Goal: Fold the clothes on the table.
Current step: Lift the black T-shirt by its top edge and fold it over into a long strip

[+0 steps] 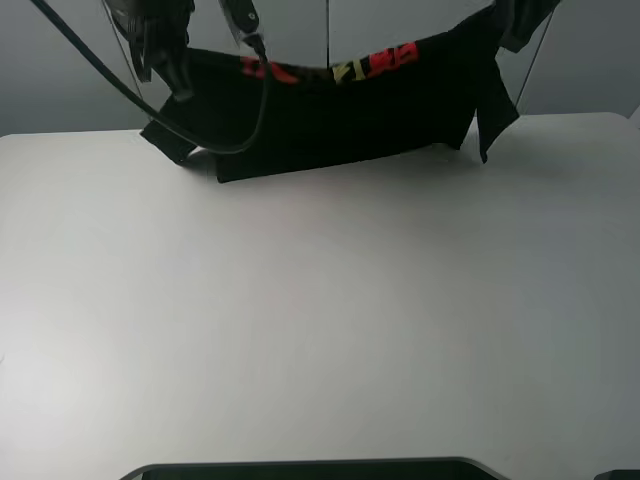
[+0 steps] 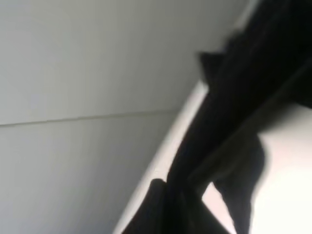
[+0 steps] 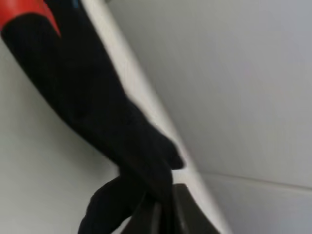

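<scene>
The black T-shirt [image 1: 340, 120] hangs stretched between my two grippers at the table's far edge. Red and yellow characters [image 1: 350, 68] run along its sagging top edge. Its lower edge hangs above the white table [image 1: 320, 320]. My left gripper [image 1: 160, 45] is shut on the shirt's left end and my right gripper [image 1: 505, 20] on its right end; a sleeve dangles at each side. In the left wrist view the cloth [image 2: 229, 112] runs taut from the fingers [image 2: 161, 209]. In the right wrist view the cloth [image 3: 97, 112], with red print [image 3: 24, 9], runs from the fingers [image 3: 165, 214].
A black cable [image 1: 90, 65] loops down from the left arm across the shirt's left part. Grey wall panels [image 1: 60, 100] stand right behind the table's far edge. A dark rounded edge [image 1: 300, 470] shows at the bottom of the exterior view.
</scene>
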